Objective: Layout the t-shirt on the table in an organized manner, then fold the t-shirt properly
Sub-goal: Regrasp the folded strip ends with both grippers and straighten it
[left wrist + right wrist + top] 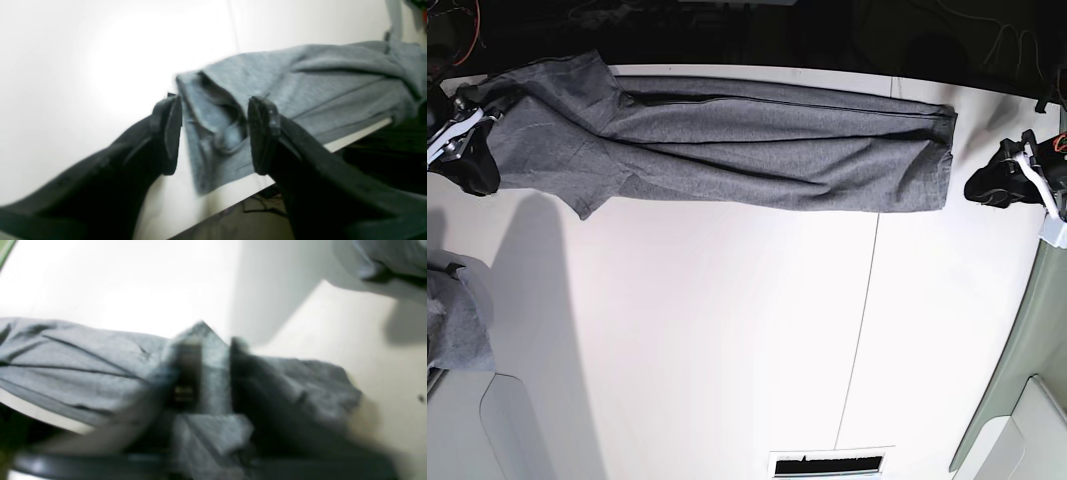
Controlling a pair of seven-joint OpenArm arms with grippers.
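Left fingers [215, 133] gape wide, empty, over the t-shirt [757, 150] hem. Right fingers [213, 373] are apart, empty, above its other end. Only base view shows it stretched along the table [727, 340] far edge.

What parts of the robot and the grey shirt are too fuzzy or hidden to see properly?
- Right wrist view: the right hand is smeared by motion blur, so its fingers barely show against the heather-grey cotton t-shirt.
- Base view: the t-shirt's left end runs behind the right hand, so it is hard to trace there.
- Left wrist view: the left hand is open, but its fingers block part of the bunched hem.
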